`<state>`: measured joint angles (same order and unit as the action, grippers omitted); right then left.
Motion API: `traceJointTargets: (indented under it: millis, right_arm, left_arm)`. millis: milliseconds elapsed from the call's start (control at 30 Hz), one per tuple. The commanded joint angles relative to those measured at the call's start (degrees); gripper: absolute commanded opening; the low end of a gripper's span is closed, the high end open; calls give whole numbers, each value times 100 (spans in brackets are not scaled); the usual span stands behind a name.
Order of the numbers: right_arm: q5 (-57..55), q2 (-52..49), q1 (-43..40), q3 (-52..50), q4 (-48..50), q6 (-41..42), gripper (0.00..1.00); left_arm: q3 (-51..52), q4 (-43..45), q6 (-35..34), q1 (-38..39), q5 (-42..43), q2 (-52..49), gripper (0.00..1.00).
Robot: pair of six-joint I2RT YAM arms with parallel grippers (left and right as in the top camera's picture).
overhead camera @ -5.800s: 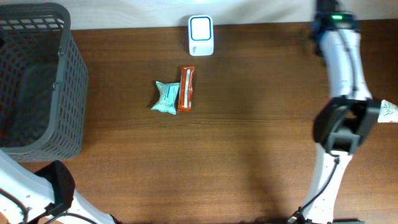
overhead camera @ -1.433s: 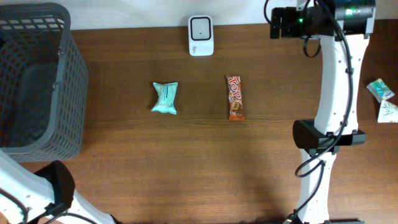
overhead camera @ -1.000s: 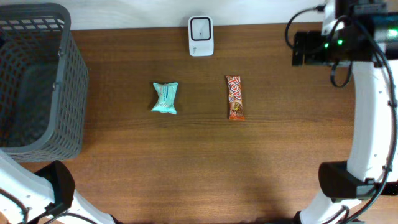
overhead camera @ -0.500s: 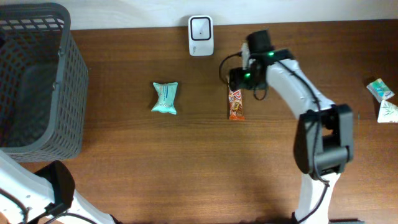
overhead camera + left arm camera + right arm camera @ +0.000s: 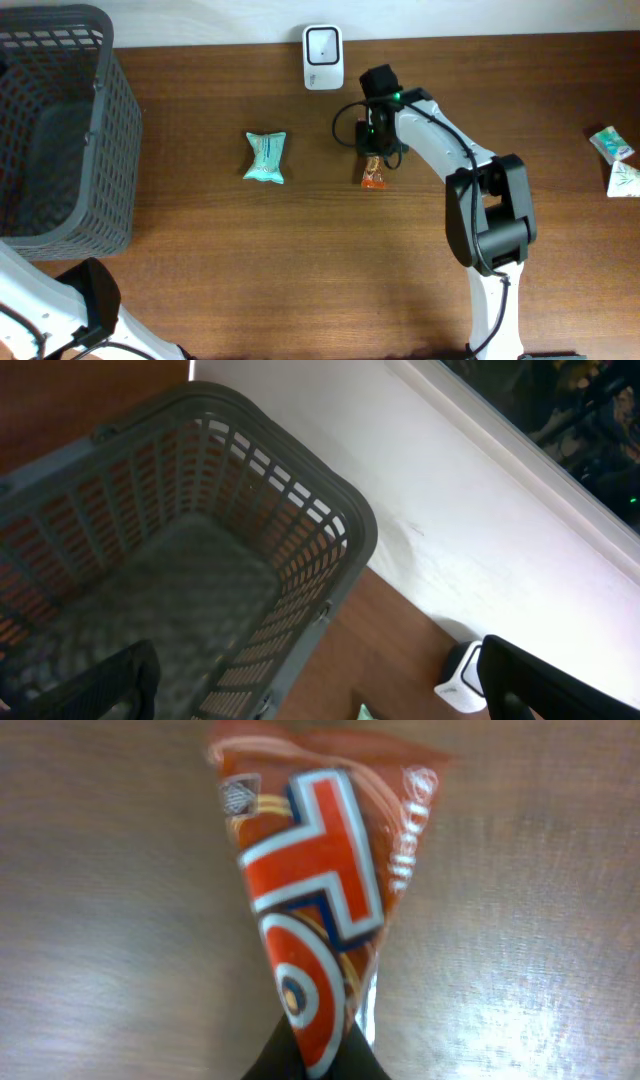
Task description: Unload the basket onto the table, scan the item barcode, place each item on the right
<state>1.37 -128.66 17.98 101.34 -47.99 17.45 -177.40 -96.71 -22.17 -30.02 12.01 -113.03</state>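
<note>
An orange candy bar (image 5: 373,178) lies on the brown table right of centre; in the right wrist view the candy bar (image 5: 320,910) fills the middle, its near end pinched between dark fingers. My right gripper (image 5: 377,150) is shut on the bar's far end, just below the white barcode scanner (image 5: 323,57) at the back edge. A teal packet (image 5: 266,157) lies to the left of the bar. My left gripper (image 5: 320,695) hangs open above the basket's corner, holding nothing; the scanner (image 5: 462,678) shows beside its right finger.
A grey mesh basket (image 5: 112,150) stands at the far left; its rim (image 5: 300,500) fills the left wrist view. Two small packets (image 5: 612,143) (image 5: 625,178) lie at the table's right edge. The right arm's links stretch from the bar toward the front right.
The right arm swung in from the far right to the candy bar, and its jaws closed on the bar's far end. The left gripper stayed open and still.
</note>
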Motion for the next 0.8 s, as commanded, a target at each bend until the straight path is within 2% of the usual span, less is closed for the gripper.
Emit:
traceJointTargets:
  millis: [0, 233, 333, 467, 567, 600, 633, 700, 767]
  right_arm:
    - [116, 229, 46, 1423, 138, 42, 4]
    - [55, -361, 273, 1657, 3421, -105, 4]
    - [50, -656, 302, 1657, 3829, -85, 4]
    - [-295, -223, -57, 1663, 3438, 20, 4]
    - [-1853, 304, -756, 1663, 2417, 450, 4]
    - [-2695, 463, -1246, 1663, 1749, 579, 4]
    - [-3077, 490, -1582, 1663, 1335, 577, 4]
    - [-3314, 450, -2347, 1661, 466, 579, 4]
    - [-3314, 387, -2855, 1657, 44, 581, 4]
  left_arm:
    - [0, 0, -31, -15, -2, 13, 99]
    - [0, 0, -31, -15, -2, 13, 99]
    - [0, 2, -31, -15, -2, 13, 99]
    - [0, 0, -31, -15, 0, 13, 99]
    - [0, 2, -31, -15, 0, 13, 99]
    - [0, 2, -31, -15, -2, 13, 99]
    - [0, 0, -31, -15, -2, 13, 99]
    - [0, 2, -31, -15, -2, 13, 99]
    - [0, 0, -31, -15, -2, 13, 99]
